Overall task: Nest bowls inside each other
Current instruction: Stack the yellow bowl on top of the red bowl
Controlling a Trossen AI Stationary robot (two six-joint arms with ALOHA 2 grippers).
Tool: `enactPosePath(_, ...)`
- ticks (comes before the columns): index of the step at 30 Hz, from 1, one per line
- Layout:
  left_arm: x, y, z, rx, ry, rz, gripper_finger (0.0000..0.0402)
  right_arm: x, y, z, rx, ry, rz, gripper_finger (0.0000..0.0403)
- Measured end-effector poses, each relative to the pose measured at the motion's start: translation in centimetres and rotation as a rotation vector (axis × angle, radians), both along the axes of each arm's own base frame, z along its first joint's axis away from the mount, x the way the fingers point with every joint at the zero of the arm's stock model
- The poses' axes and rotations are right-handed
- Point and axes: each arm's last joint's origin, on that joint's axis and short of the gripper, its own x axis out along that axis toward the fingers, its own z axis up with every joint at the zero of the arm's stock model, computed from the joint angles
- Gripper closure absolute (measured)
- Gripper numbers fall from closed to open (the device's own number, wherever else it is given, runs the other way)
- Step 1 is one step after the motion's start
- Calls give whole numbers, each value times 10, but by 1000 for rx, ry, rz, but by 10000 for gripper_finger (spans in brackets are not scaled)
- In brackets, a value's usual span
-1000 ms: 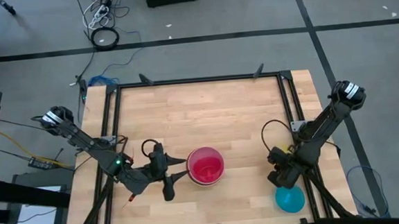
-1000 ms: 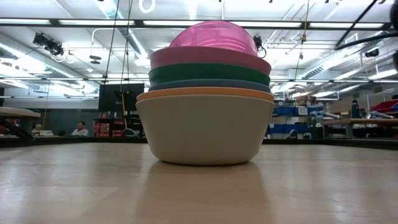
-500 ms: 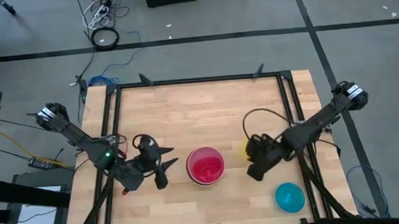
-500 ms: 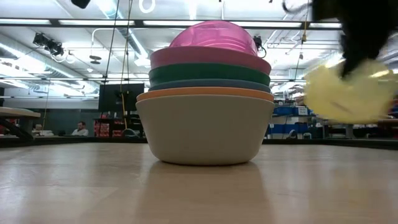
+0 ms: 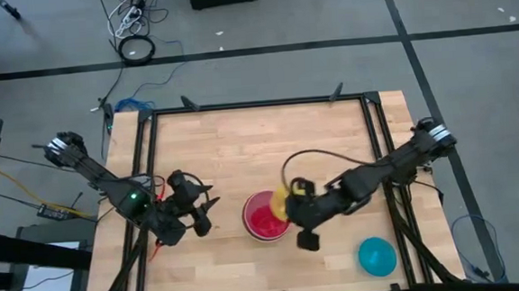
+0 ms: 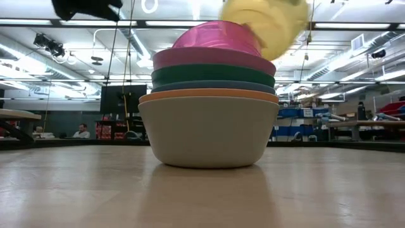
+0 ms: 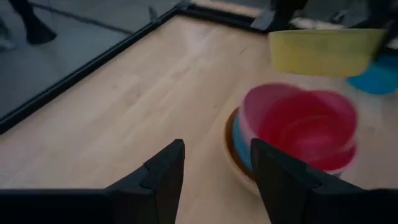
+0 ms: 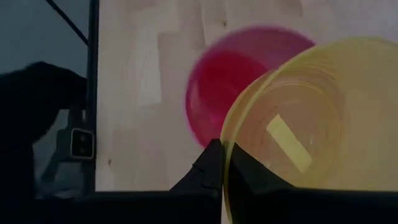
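A stack of nested bowls [image 5: 266,217] stands on the table near its front middle. Its grey-white bottom bowl [image 6: 209,130] rests on the wood, and the magenta-red bowl [image 7: 301,127] is on top. A yellow bowl [image 5: 279,201] hangs tilted over the stack's right rim, with my right gripper [image 5: 292,208] shut on it. A cyan bowl [image 5: 376,256] sits alone at the front right. Left of the stack, my left gripper [image 5: 200,214] stands open with nothing between its fingers and points toward the stack. My right gripper holds the yellow bowl by its rim [image 8: 229,144], one finger inside the bowl and one outside. The fingers come slanting down from the table's right. The bowl is lifted clear and tilted, above the right edge of the magenta-red bowl [image 8: 239,81].
A black frame rail [image 5: 144,171] runs round the table's edges. Bare wood [image 5: 259,145] lies behind the stack. Beyond the table, the low view shows a room with people [image 6: 81,132] far off.
My right gripper has risen from beside the cyan bowl and swung toward the table's left with the yellow bowl, rolling as it went. The bowl now hangs tilted over the stack. My left gripper has drawn back a little toward the left edge.
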Motion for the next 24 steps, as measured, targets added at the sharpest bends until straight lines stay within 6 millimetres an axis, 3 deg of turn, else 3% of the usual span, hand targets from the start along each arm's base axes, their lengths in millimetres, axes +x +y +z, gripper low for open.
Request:
enactPosePath(4, -12, 8, -2, -32, 36, 51, 210, 30, 1, -5, -68, 12, 72, 403)
enactPosePath(9, -28, 13, 1, -54, 48, 69, 210, 51, -10, -23, -52, 99, 103, 403)
enactPosePath(16, -43, 16, 4, -53, 41, 76, 210, 52, 2, -31, 31, 137, 131, 403)
enactPosePath(24, -48, 19, 4, -57, 48, 95, 210, 50, 17, -36, 39, 139, 143, 397)
